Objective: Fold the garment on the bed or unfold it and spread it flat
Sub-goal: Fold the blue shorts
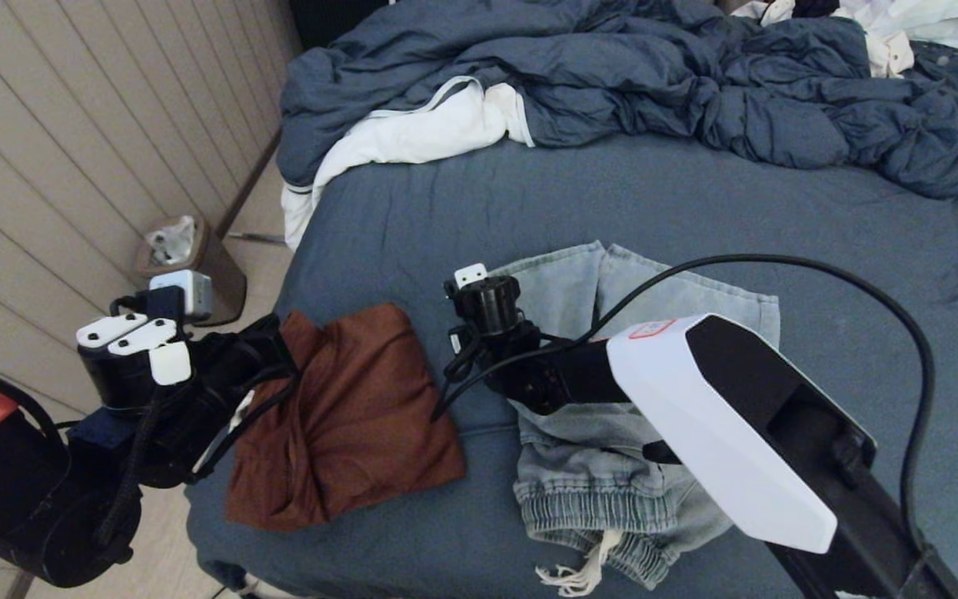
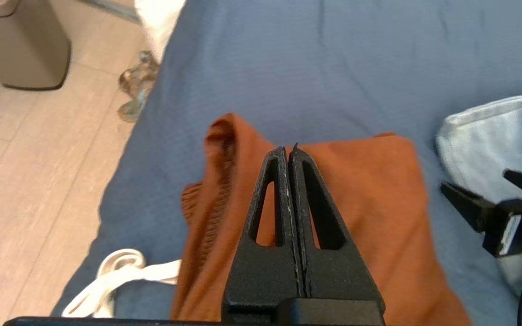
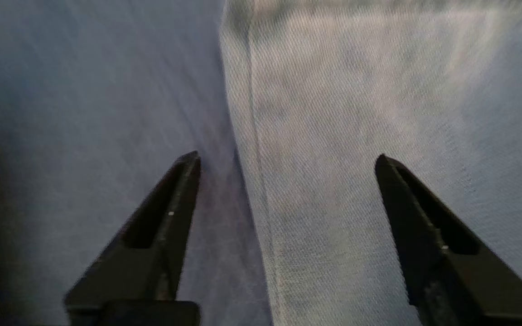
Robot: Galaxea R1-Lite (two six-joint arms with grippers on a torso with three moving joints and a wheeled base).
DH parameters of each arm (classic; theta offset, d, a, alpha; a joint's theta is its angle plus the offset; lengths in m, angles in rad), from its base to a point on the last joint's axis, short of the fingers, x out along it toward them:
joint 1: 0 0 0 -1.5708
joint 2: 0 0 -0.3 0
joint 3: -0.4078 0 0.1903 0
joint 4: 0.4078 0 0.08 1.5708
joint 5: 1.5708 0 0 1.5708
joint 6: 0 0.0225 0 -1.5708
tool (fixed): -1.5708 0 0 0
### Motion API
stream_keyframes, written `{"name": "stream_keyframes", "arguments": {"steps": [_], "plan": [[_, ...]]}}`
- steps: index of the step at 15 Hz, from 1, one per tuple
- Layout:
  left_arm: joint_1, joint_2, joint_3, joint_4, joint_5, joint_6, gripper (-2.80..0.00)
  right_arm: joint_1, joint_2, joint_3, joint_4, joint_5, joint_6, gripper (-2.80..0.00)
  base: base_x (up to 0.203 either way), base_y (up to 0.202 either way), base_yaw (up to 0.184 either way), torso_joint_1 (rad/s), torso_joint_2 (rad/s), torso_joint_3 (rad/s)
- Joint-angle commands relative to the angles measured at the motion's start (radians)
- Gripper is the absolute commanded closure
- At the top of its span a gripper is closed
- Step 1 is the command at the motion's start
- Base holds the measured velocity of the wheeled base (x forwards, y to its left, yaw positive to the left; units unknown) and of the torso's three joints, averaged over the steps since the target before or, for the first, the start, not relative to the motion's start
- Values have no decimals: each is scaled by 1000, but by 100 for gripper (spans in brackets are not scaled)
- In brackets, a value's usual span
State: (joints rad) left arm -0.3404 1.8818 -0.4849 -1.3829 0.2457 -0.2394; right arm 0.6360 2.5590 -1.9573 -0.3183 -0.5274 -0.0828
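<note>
Right gripper, jaws spread wide and empty, hovers over the folded pale-blue denim trousers' edge; left gripper, pressed shut, hangs above the rust-brown crumpled garment.

The bed has a broad band of bare sheet across its middle, between the rumpled duvet heaped along the far edge and the two garments at the near edge. There the rust-brown garment fills the near left corner and the pale denim trousers lie beside it, a narrow strip of sheet between them. The right side of the bed is bare up to the duvet. A bin stands on the floor off the left edge.
</note>
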Motion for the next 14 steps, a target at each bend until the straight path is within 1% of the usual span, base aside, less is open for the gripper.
{"name": "stream_keyframes", "arguments": {"steps": [1, 7, 8, 10, 14], "plan": [[0, 14, 2, -8, 1, -1, 0, -1, 35, -3, -4, -1, -2, -280, 0, 0, 0, 0, 0, 0], [0, 49, 0, -24, -2, 0, 0, -10, 54, -5, -27, 1, -23, -280, 0, 0, 0, 0, 0, 0], [-1, 51, 0, -24, -2, 0, 0, -10, 47, -5, -25, 0, -26, 0, 0, 0, 0, 0, 0, 0], [-2, 70, -1, -29, -2, 0, 0, -15, 42, -5, -28, 0, -43, 0, 0, 0, 0, 0, 0, 0], [-2, 69, 0, -32, -3, 0, 0, -42, 17, -3, -31, -2, -47, 0, 0, 0, 0, 0, 0, 0]]}}
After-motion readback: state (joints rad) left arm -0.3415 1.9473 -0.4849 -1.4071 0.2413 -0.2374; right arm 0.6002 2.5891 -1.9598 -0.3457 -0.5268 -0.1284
